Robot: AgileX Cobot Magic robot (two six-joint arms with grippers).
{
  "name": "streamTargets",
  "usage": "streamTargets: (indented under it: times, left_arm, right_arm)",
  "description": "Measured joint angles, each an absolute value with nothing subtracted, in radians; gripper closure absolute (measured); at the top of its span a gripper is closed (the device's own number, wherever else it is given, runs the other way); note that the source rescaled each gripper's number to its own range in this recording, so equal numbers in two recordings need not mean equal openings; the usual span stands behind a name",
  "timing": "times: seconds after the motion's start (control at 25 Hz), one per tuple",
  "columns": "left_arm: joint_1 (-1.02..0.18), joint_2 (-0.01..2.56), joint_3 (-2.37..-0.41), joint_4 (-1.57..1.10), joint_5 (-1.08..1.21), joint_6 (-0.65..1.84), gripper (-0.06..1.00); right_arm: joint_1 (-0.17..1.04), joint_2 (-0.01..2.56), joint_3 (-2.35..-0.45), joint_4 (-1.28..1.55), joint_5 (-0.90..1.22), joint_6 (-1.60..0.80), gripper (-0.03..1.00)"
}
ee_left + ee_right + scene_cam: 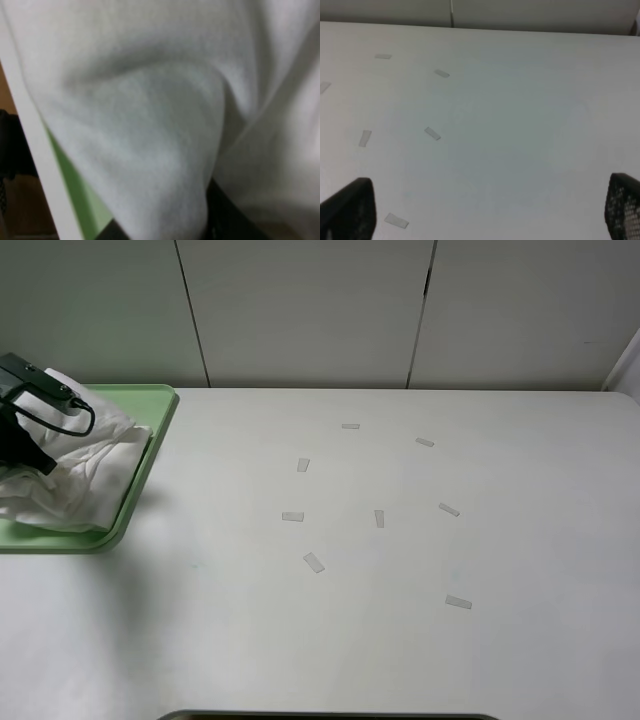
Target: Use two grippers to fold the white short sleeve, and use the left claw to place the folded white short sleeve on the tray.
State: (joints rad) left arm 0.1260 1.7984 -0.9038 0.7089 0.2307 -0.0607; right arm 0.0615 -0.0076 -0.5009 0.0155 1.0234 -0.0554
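The white short sleeve point(85, 465) lies bunched on the light-green tray point(163, 408) at the far left of the exterior view. My left gripper point(38, 462) is down in the cloth above the tray, its black arm and cables over the shirt. In the left wrist view the white fabric point(150, 125) fills the frame and drapes over a black finger point(227, 217); the claw looks shut on a fold, with a strip of the tray point(75, 187) beside it. My right gripper point(487, 202) is open and empty above bare table; it is out of the exterior view.
Several small pale tape strips point(314, 562) are scattered over the middle of the white table point(400, 640), some also in the right wrist view point(432, 133). A white panelled wall point(310, 310) runs along the back edge.
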Motion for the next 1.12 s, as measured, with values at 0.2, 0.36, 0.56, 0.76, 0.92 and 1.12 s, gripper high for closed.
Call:
streamTargets:
  times: [0.2, 0.36, 0.56, 0.76, 0.92, 1.12]
  left_arm:
    - [0.126, 1.791, -0.970, 0.712, 0.321, -0.107, 0.49]
    - [0.126, 1.761, -0.977, 0.722, 0.320, -0.110, 0.08]
    - [0.126, 1.735, -0.977, 0.724, 0.320, -0.135, -0.04]
    - [0.126, 1.729, -0.977, 0.724, 0.331, -0.188, -0.05]
    - [0.114, 1.717, -0.977, 0.724, 0.344, -0.213, -0.06]
    - [0.083, 1.630, -0.977, 0.724, 0.345, -0.251, -0.06]
  right_arm:
    - [0.062, -0.008, -0.501, 0.016, 1.023, -0.055, -0.03]
    - [0.062, -0.008, -0.501, 0.016, 1.023, -0.055, -0.03]
    - [0.062, -0.008, -0.501, 0.016, 1.023, -0.055, -0.03]
    - [0.062, -0.008, -0.501, 0.016, 1.023, -0.055, -0.03]
    - [0.062, -0.008, -0.501, 0.016, 1.023, -0.055, -0.03]
    - [0.062, -0.008, -0.501, 0.016, 1.023, -0.055, -0.03]
